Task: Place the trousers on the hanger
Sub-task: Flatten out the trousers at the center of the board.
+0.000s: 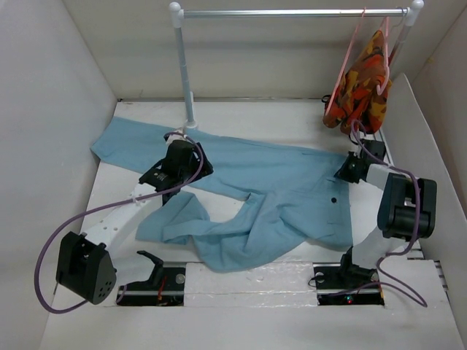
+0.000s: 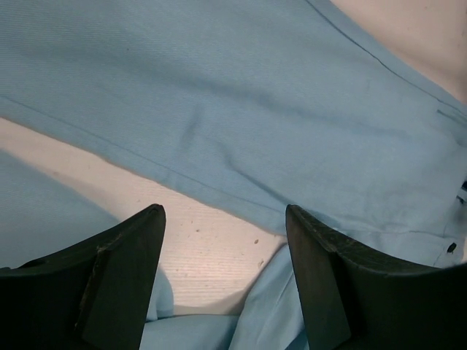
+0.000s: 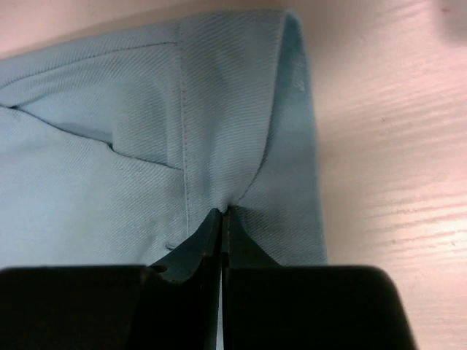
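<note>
The task is barely begun. The trousers (image 1: 277,189) lie spread and rumpled across the counter (image 1: 109,186), one leg running toward the far left corner and the other bunched near the arm bases, well apart from the rail (image 1: 292,12). The right fingers (image 3: 190,251) are closed on a fold at the waistband corner, the cloth puckering where they meet. The left fingers (image 2: 131,270) stand open above the upper leg, holding nothing. Left to do, by the look of it: fetch the hanger (image 1: 395,42) and drape the trousers over it.

The hanger is hard to make out. Thin pink lines hang at the rail's right end beside the orange patterned garment (image 1: 361,91), and which of them belong to the empty one cannot be told. Both wrist views show only cloth and counter, and the right arm covers part of the waistband
</note>
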